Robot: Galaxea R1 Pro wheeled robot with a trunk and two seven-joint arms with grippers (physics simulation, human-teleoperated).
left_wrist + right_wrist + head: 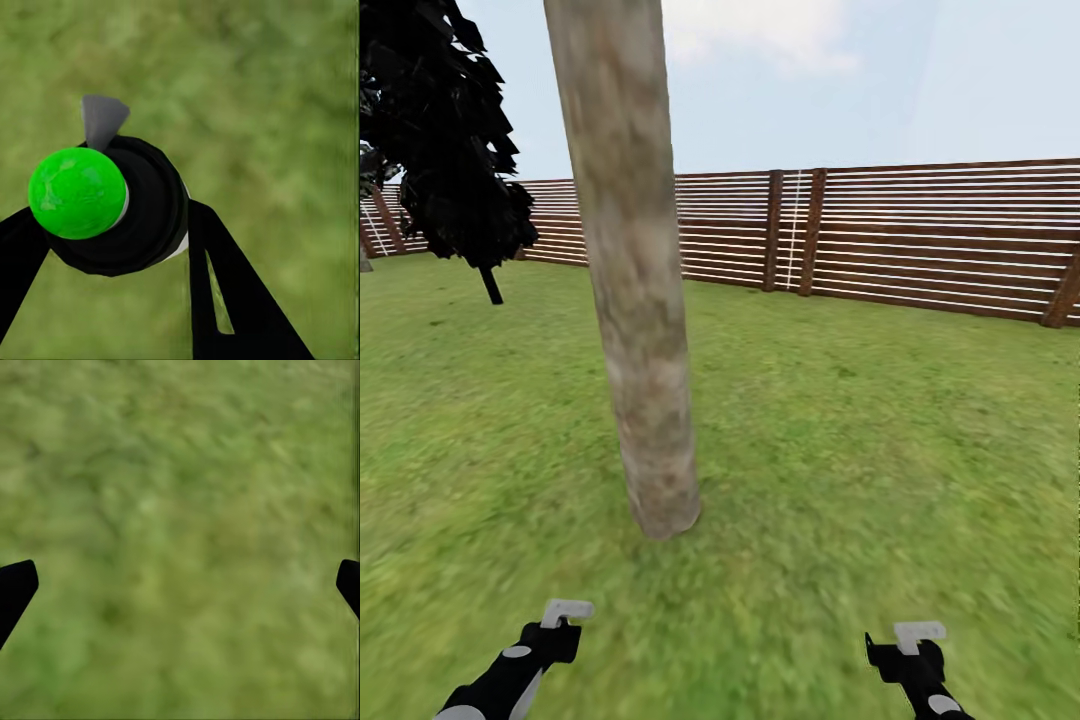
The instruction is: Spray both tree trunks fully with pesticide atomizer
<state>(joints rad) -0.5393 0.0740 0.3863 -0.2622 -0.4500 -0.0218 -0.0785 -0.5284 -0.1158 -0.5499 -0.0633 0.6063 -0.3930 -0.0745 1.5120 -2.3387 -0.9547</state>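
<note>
Left gripper (112, 225) jaws pinching black atomizer with green cap (77, 193). Right gripper (180, 581) jaws spread, empty. Thick grey-brown bark trunk (635, 300) close ahead on grass lawn (860, 450). Judged: spraying step; next, raise nozzle toward trunk.

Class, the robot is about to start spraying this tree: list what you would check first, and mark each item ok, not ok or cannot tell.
1. Atomizer in the left gripper: ok, black fingers flank its black body and green cap.
2. Tree trunk within view: ok, it stands ahead on the grass.
3. Nozzle aimed at the trunk: not ok, the left wrist view looks down at grass.
4. Right gripper free: ok, open over grass.
5. Pesticide on the trunk: not ok, no white specks on the bark.
</note>
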